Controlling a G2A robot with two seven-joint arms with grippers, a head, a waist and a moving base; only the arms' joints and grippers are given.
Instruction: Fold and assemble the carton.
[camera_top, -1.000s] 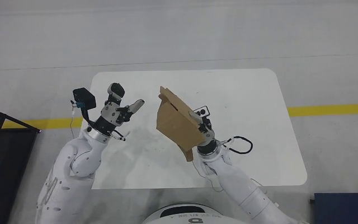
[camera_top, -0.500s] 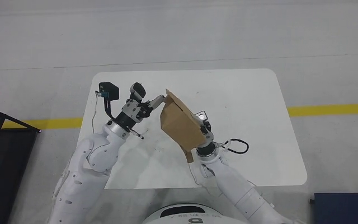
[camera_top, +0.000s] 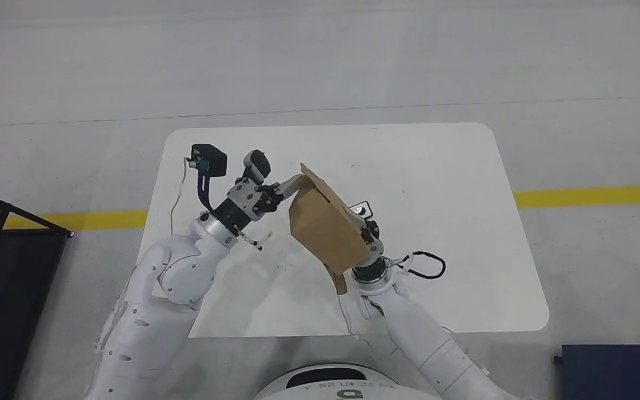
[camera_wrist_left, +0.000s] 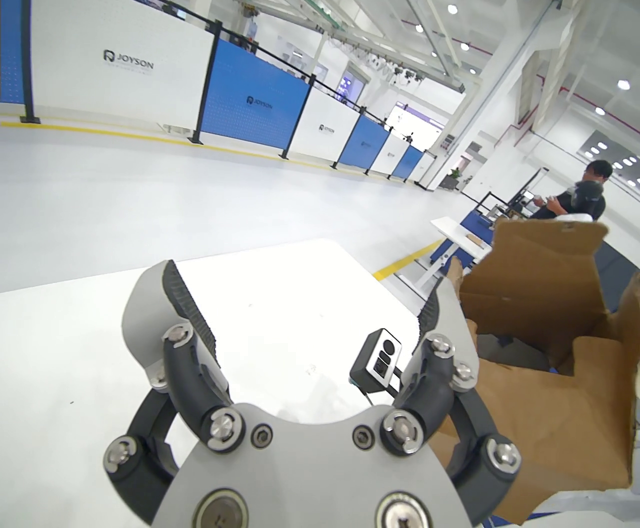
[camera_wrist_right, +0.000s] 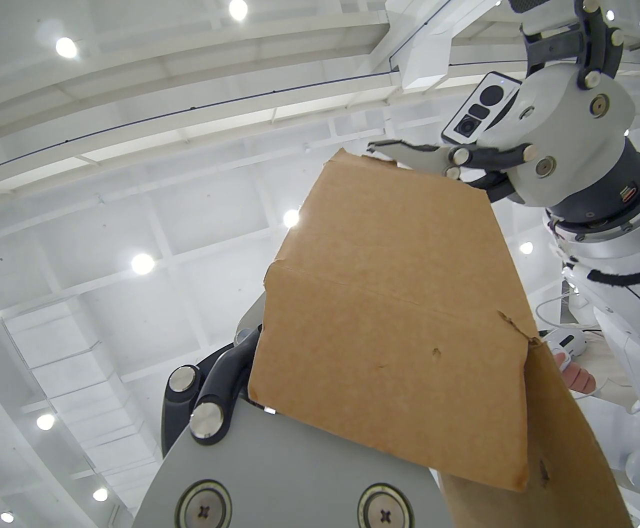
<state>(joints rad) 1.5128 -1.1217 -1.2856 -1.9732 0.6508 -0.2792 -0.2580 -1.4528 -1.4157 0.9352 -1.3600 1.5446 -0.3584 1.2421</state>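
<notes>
Item: carton, half-open, tilted above the table, near end clamped in right gripper; left gripper spread wide, one finger against its far left corner. Step: opening out. Next, probably: fold that corner inward

L gripper w/ fingers apart, one tip at brown carton edge, above white table
</notes>
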